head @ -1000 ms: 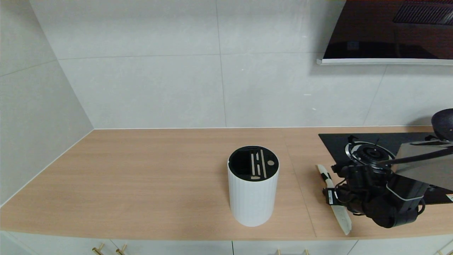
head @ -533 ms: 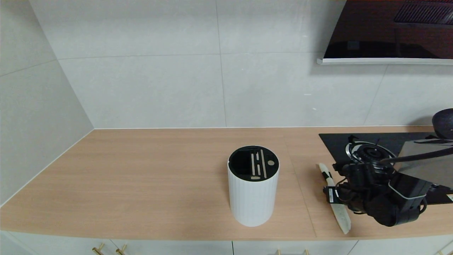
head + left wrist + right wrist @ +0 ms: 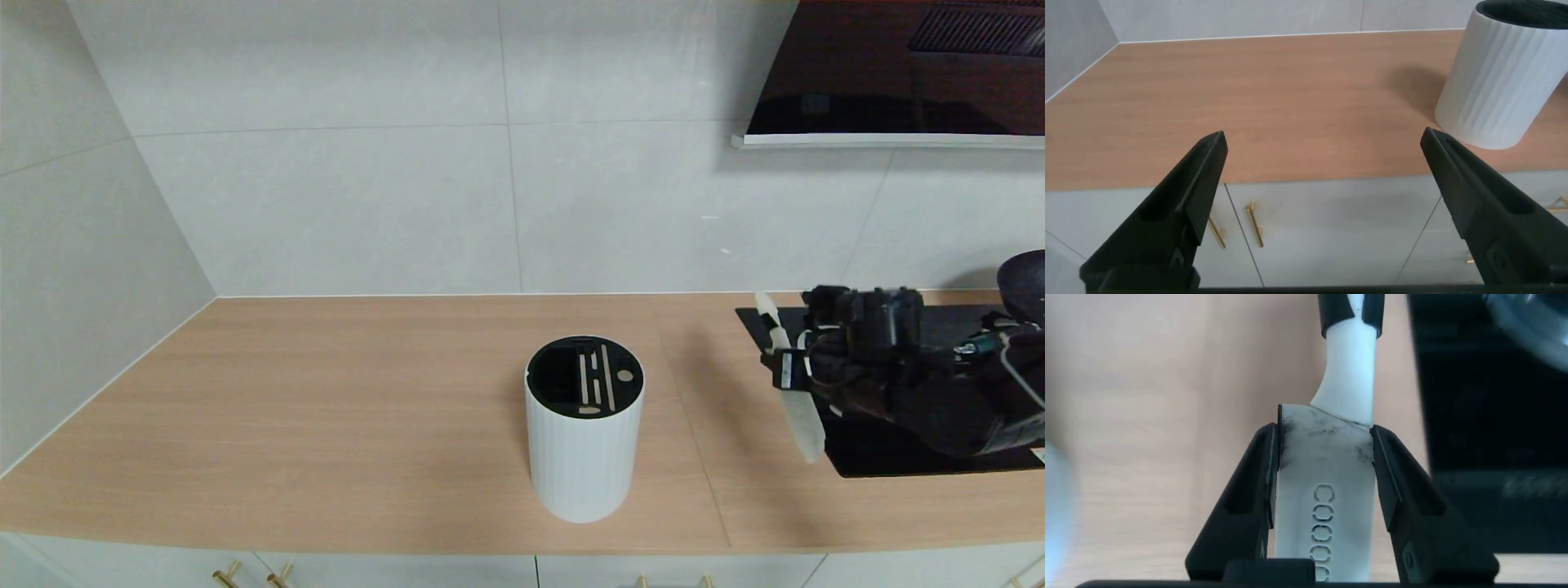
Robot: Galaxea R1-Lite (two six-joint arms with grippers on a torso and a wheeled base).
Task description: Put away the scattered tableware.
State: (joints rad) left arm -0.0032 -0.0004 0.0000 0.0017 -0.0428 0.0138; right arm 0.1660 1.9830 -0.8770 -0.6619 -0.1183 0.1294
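Well, some of this is hidden from me: in the head view the right gripper [image 3: 788, 371] covers the middle of the knife [image 3: 802, 420], and its arm covers much of the hob [image 3: 882, 461]. A dark round thing [image 3: 1024, 282] is cut off at the picture's edge, and I cannot tell what it is. In the right wrist view the blade's tip and the handle's end both run out of frame.

A second ago the knife lay flat on the counter [image 3: 367, 392] beside the hob, with the gripper down at it. Now it is lifted clear and hangs tilted over the hob's left edge, handle toward the wall.

The right fingers [image 3: 1259, 486] are closed narrowly on the flat white blade, one pad on each side, just below the handle. The left gripper [image 3: 1323, 140] is spread wide with nothing between its fingers, held back in front of the counter, away from the white holder [image 3: 581, 445], which stands upright well apart from the knife.
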